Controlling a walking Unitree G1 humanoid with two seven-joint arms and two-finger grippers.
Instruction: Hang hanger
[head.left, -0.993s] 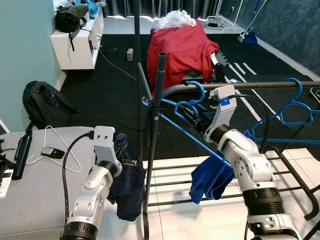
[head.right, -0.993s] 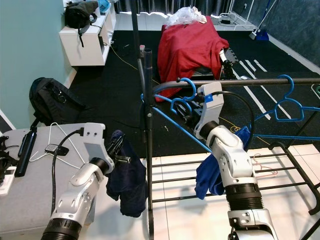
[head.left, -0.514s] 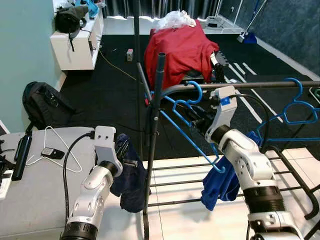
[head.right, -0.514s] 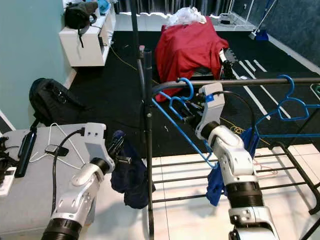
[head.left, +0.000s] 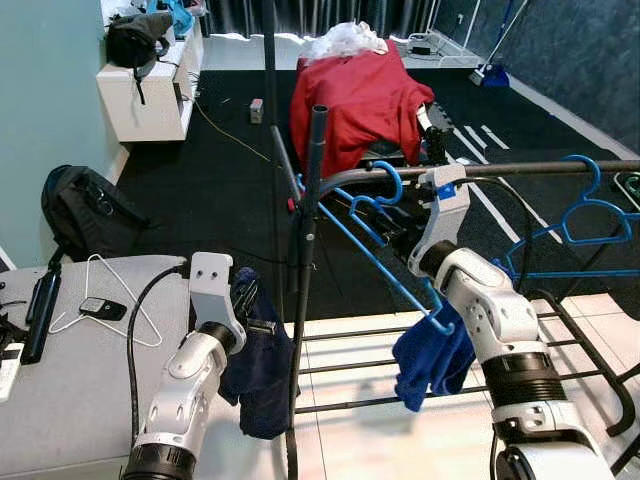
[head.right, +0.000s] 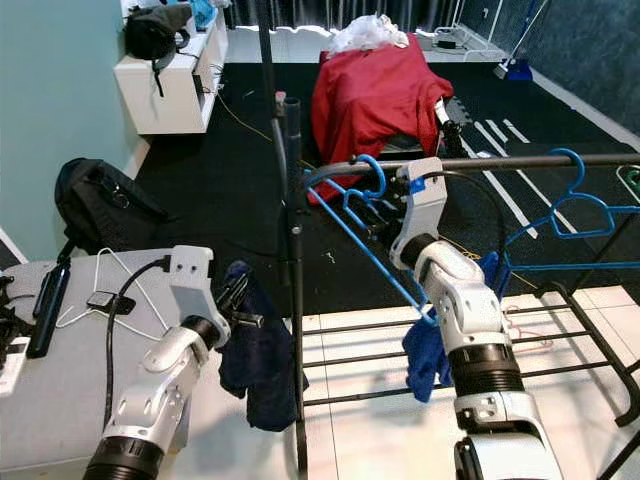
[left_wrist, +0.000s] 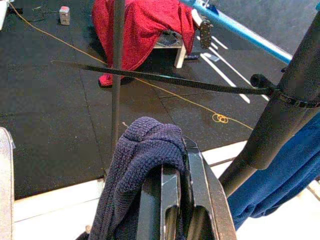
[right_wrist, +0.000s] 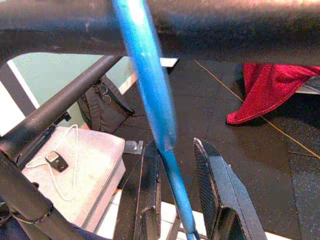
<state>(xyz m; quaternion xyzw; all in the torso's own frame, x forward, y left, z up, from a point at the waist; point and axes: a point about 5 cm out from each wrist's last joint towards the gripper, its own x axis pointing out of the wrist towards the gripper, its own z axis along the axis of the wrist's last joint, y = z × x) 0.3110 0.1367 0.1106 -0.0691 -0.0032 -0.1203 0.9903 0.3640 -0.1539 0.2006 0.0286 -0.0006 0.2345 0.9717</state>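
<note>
Right gripper (right_wrist: 175, 210) open astride blue hanger (head.left: 375, 250), hooked on rail (head.left: 520, 169); left gripper (left_wrist: 172, 200) clamping dark cloth (left_wrist: 137, 165). Risk: snagging hanger while withdrawing.

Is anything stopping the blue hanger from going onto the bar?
No. The blue hanger already has its hook over the bar, and the right gripper has its jaws around it.

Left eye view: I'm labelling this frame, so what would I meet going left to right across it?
White wire hanger on the grey table → left gripper holding the dark navy cloth → black rack post → blue hanger with its hook over the rail → right gripper → second blue hanger.
</note>
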